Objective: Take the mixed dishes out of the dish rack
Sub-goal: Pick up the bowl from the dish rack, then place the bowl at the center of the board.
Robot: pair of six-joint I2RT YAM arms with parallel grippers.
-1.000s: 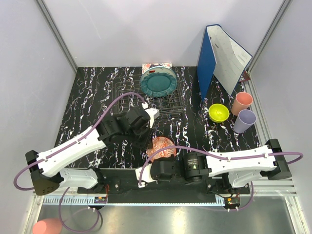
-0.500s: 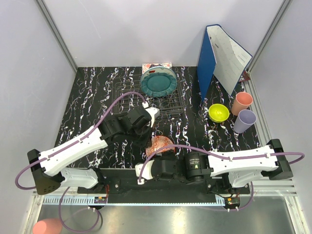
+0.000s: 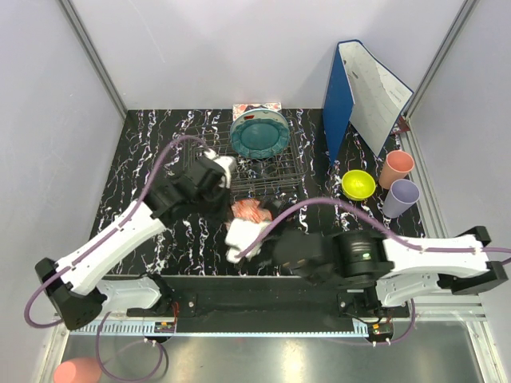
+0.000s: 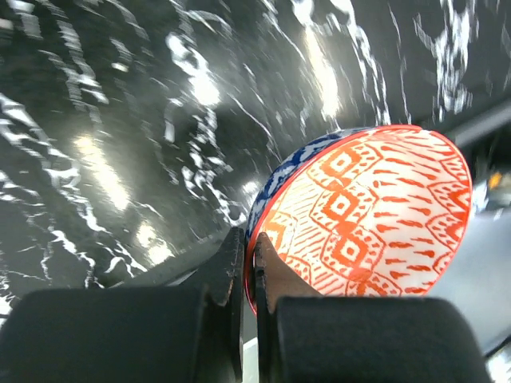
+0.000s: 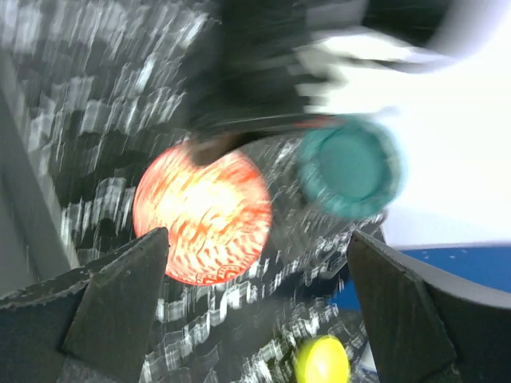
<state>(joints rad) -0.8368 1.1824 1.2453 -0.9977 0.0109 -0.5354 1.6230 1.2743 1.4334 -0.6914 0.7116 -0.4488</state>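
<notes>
The blue-white patterned bowl (image 3: pixel 250 211) with its orange-red inside (image 4: pixel 359 215) hangs tilted over the black marbled table, just in front of the dish rack (image 3: pixel 281 171). My left gripper (image 3: pixel 236 204) (image 4: pixel 249 255) is shut on its rim, one finger inside and one outside. My right gripper (image 3: pixel 243 236) (image 5: pixel 257 239) stands wide open just near of the bowl (image 5: pixel 204 215), with nothing between its fingers. The teal scalloped plate (image 3: pixel 259 136) (image 5: pixel 351 167) stands upright in the rack. The yellow-green bowl (image 3: pixel 358 184) (image 5: pixel 323 359), the pink cup (image 3: pixel 396 167) and the lilac cup (image 3: pixel 401 198) sit on the table at the right.
A blue binder (image 3: pixel 351 96) stands open at the back right, near the cups. A patterned book (image 3: pixel 257 107) leans behind the rack. Grey walls close in the table on three sides.
My right gripper has opened and let go of the bowl. The left gripper, shut on its rim, has carried it away from the near edge, towards the rack. The right arm has swung round.
</notes>
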